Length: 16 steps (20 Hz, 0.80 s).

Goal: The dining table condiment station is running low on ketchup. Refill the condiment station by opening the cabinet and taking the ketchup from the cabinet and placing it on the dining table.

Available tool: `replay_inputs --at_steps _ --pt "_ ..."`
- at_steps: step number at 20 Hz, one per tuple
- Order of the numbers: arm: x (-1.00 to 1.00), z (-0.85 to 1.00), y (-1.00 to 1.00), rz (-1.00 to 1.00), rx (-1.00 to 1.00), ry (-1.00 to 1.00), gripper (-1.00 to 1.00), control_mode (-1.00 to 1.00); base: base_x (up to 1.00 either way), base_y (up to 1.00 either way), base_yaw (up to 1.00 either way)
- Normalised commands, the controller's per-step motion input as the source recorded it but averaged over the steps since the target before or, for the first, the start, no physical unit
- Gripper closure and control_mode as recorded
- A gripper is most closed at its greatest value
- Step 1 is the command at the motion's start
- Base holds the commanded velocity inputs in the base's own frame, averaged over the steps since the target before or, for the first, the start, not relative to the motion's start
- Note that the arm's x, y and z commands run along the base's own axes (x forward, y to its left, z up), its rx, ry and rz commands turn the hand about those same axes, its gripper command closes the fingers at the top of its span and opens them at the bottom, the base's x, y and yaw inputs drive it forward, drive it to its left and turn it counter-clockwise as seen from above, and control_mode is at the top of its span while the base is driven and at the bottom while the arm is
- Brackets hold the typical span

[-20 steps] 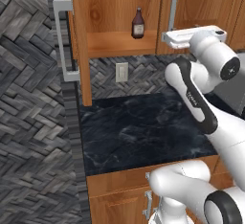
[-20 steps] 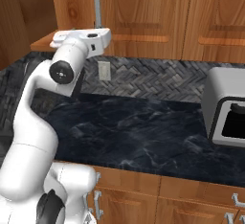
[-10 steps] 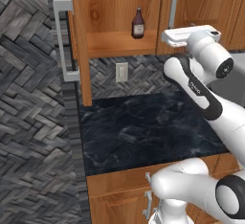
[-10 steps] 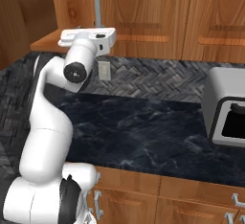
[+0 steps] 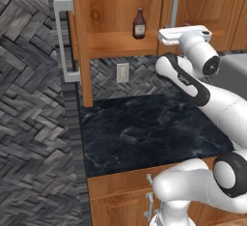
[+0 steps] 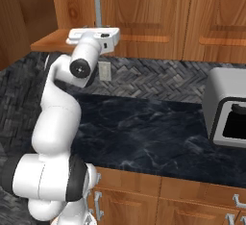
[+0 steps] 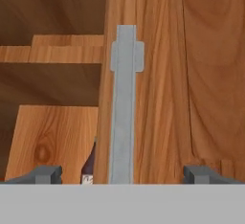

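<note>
- The ketchup point(image 5: 139, 23) stands upright on the wooden shelf point(image 5: 120, 43) inside the cabinet point(image 5: 111, 7), towards the shelf's right end in the left base view. Nothing touches it.
- In the hand view, all but a dark sliver of the ketchup point(image 7: 90, 163) is hidden behind the door edge and the handle; its label cannot be read.
- The cabinet's left door point(image 5: 77, 36) stands open, edge-on to the left base camera; its silver bar handle point(image 5: 62, 41) projects to the left.
- The right door's handle point(image 5: 173, 3) is near the top of the left base view, its lower end hidden behind the gripper. In the right base view, the same handle point(image 6: 99, 5) rises just behind the robot's hand.
- The gripper point(image 7: 123, 174) faces this handle point(image 7: 123, 108). Its jaws are spread wide, one fingertip point(image 7: 45, 174) on each side of the bar, gripping nothing.
- In both base views the white hand body hides the fingertips.
- A wall outlet point(image 5: 123, 73) sits on the herringbone backsplash below the shelf.
- A black marble counter point(image 5: 144, 133) lies below. A grey appliance point(image 6: 226, 108) on it is cut off at the right edge.
</note>
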Motion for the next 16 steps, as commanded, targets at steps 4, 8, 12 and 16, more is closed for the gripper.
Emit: replay_inputs --at_steps 4,8,12,16 --pt "0.51 0.0 0.07 -0.01 0.0 0.05 -1.0 -1.0 0.0 0.0 0.0" --pt "0.36 0.05 0.0 0.0 0.0 0.06 -1.0 -1.0 0.0 0.0 0.0" --pt "0.31 0.01 0.0 0.0 0.0 0.07 -1.0 -1.0 0.0 0.0 0.0" --pt "0.29 0.0 0.06 0.0 0.0 0.08 1.0 -1.0 0.0 0.0 0.0"
